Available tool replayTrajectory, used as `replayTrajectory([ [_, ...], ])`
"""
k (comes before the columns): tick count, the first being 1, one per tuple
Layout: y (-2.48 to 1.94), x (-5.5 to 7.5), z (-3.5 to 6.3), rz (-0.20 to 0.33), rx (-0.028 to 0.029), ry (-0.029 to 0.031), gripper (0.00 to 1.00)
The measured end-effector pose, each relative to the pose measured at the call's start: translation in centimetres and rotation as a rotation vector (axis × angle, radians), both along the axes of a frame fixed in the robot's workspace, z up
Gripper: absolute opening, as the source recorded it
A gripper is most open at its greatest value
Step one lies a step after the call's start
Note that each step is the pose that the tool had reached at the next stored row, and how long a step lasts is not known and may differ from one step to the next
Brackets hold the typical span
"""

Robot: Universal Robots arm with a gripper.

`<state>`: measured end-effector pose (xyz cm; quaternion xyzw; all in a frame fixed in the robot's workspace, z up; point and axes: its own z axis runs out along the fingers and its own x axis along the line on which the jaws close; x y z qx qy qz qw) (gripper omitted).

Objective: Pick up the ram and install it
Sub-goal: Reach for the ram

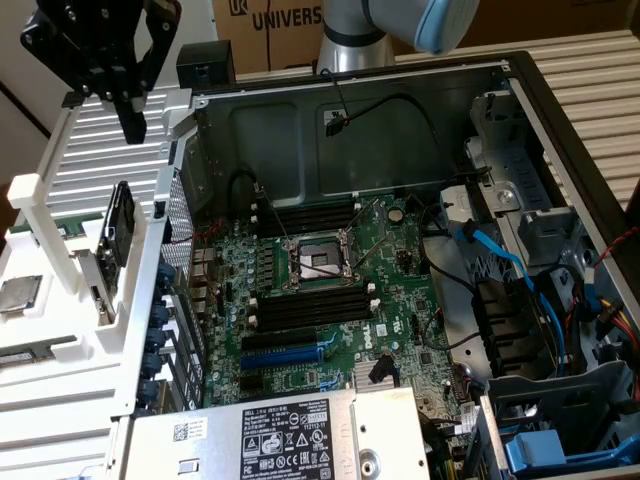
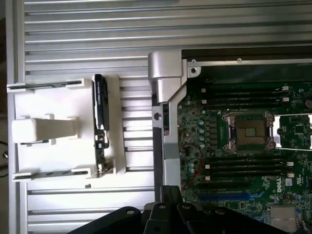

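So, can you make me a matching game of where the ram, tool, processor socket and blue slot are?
Things: 1 ram; 2 tool; 3 processor socket; 4 blue slot.
Places: A between the black memory slots; B on edge in the white holder; C in the air, exterior view's left; D on the board beside the lower memory slots.
Pairs: 1-B, 2-C, 3-A, 4-D.

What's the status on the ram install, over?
Hand hovering above the case's rear edge, clear of the ram. Ram standing on edge in the white holder, not yet picked up. Memory slots bare, nothing blocking them.
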<state>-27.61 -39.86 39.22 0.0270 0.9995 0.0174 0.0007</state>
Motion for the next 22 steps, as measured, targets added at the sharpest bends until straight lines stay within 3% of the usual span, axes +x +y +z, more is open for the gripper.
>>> replayTrajectory([
  [22, 0.0, -10.5, -0.2, 0.001, 0.0001, 0.0, 0.11],
])
